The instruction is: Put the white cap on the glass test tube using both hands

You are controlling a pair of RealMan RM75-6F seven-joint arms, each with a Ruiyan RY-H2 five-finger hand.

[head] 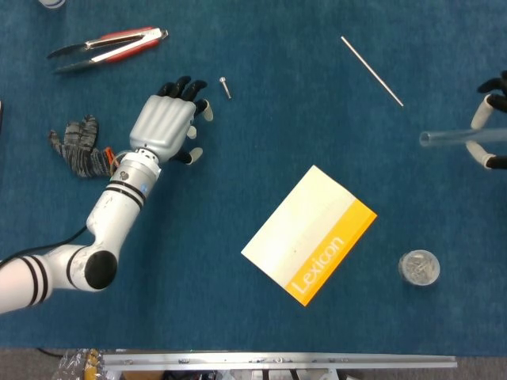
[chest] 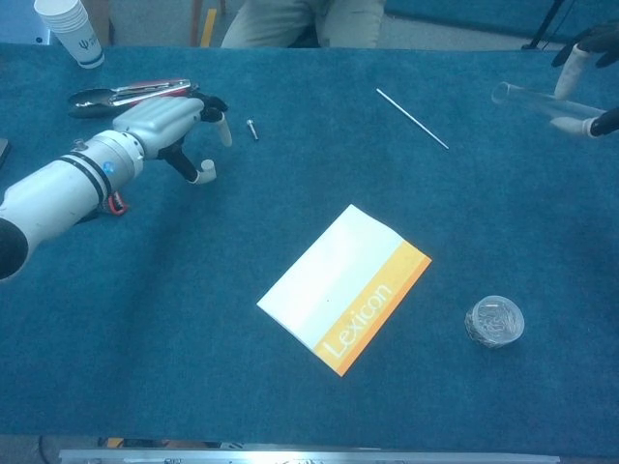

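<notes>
Left hand [head: 164, 127]: palm down over the cloth [head: 261, 301], fingers loosely spread, covering the spot of the cap [chest: 208, 171], which showed only as a white speck by the thumb in the chest view; whether it was gripped could not be told. Right hand [head: 491, 131]: at the right edge, pinching the tube [head: 459, 138], held level above the cloth. Screw [head: 225, 86]: just beside the left fingertips. Also present: rod [head: 371, 70], booklet [head: 309, 234], tongs [head: 107, 46].

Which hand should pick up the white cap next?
The left hand: it hovers right at the spot of the white cap, fingers spread. The right hand, at the far edge, already holds the glass test tube.
</notes>
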